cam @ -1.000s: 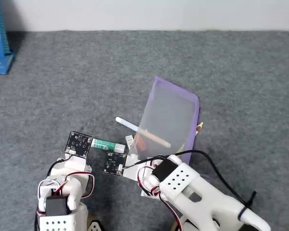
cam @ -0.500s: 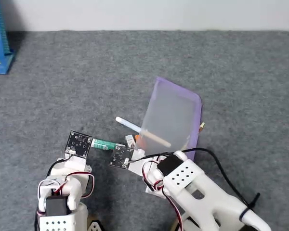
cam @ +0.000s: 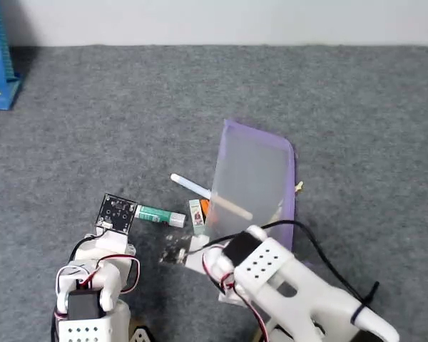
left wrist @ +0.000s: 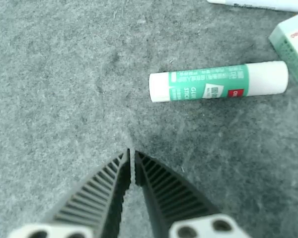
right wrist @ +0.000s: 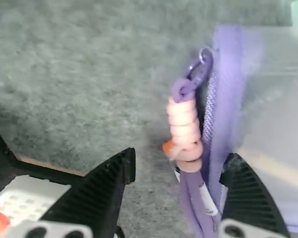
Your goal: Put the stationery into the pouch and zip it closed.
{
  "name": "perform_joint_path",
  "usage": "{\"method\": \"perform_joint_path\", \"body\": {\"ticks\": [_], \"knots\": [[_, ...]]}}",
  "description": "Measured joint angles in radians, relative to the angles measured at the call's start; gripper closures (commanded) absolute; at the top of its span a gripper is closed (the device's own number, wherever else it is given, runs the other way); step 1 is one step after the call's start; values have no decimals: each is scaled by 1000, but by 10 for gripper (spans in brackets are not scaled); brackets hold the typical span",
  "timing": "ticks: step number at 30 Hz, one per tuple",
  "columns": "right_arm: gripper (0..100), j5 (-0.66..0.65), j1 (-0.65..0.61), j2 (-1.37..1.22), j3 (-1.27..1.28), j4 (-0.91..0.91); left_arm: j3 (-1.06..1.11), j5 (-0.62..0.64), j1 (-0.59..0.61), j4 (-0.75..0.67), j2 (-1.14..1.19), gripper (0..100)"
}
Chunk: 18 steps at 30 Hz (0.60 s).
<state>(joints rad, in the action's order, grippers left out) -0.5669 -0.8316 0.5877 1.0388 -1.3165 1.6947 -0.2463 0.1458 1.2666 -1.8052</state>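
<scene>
Left tool: fingers pressed together, nothing between them, tips low over the grey surface.
Right tool: fingers spread wide, gripping nothing; the gap takes in the zip pull and the pouch's purple edge.
Glue stick: green with white ends, flat on the surface just ahead of the left tool's tips, lying crosswise to them, not touching.
Small box: green and orange, past the glue stick's longer white end, farther from the left tool, outside the pouch.
Pen: white, beyond the glue stick from the left tool; whether its far end goes into the pouch cannot be told.
Pouch: translucent, purple trim, flat on the surface directly ahead of the right tool.
Zip pull: peach knotted cord on a purple loop, between the right tool's fingers.
Tan stick: seen through the pouch wall, ahead of the right tool.
</scene>
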Motion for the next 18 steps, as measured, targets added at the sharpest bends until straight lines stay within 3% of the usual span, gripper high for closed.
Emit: {"method": "perform_joint_path", "body": {"ticks": [18], "knots": [[791,0,-44,141,-46,-104,0,0,0,0,0,987]]}}
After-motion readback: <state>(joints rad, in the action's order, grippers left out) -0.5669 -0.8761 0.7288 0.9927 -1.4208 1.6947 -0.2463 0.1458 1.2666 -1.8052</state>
